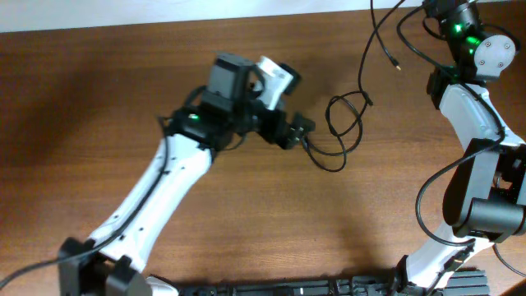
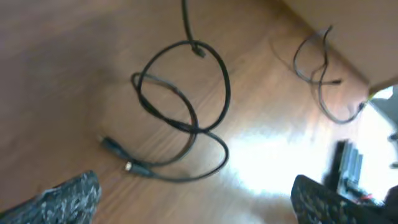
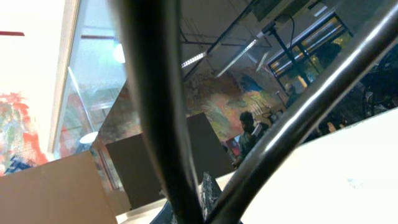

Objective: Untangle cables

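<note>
While the left gripper (image 1: pixel 301 131) hangs spread wide above the table (image 1: pixel 82 123), the looped cables (image 1: pixel 345 123) lie just beside its fingertips, wood showing around them. Rightward, the right arm (image 1: pixel 472 99) crosses the top edge; the right gripper is pressed together.
</note>
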